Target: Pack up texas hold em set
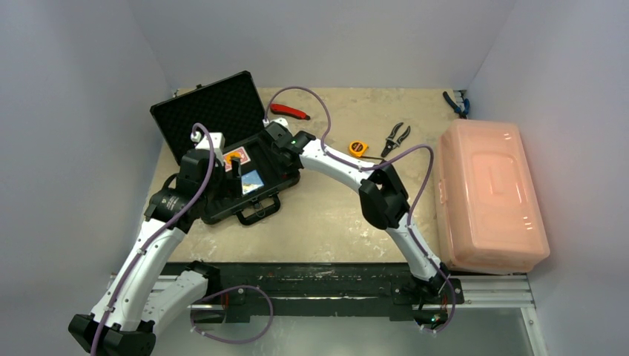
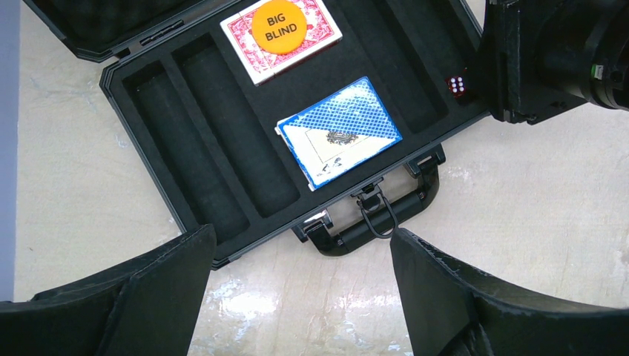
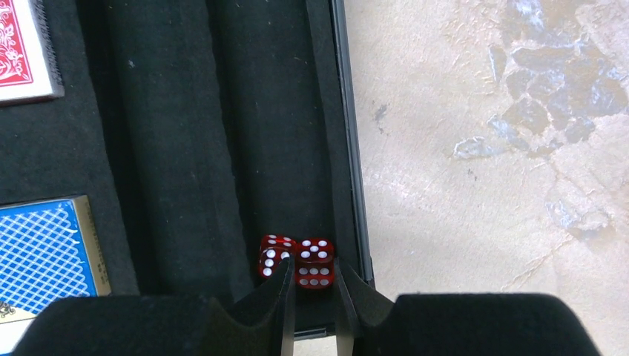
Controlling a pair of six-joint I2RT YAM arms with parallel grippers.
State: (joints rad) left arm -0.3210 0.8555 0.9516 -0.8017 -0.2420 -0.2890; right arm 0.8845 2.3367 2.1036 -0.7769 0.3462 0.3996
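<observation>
- The right claw (image 3: 315, 297) is narrowed to a slot, with one red die (image 3: 315, 265) between its fingertips. Whether the pads press it or merely flank it, I cannot tell.
- That die sits in the outermost trough of the open briefcase (image 2: 245, 141), hard against the case wall on the claw's right. A second die (image 3: 273, 256) touches it on the claw's left.
- Risk: if the fingers spread or lift carelessly, a pad could drag the die along. It could then hop over the low wall onto the worktop (image 2: 519, 208).
- Risk: the neighbouring die lies against the left fingertip, so any sideways nudge would knock it down the trough.
- The left claw (image 2: 304, 289) hangs spread wide and empty above the case handle (image 2: 345, 241), with the decks ahead of it.
- Risk: the orange "BIG BLIND" disc (image 2: 285, 26) lies loose on the red deck (image 2: 248, 52), far ahead of the left claw. It may slide off when the lid (image 1: 211, 107) swings.
- Risk: both arms reach over the tray, so closing the lid now would strike them.
- Count: two dice, one red deck, one blue deck (image 2: 340, 132), one orange disc, one briefcase. No blue disc shows.
</observation>
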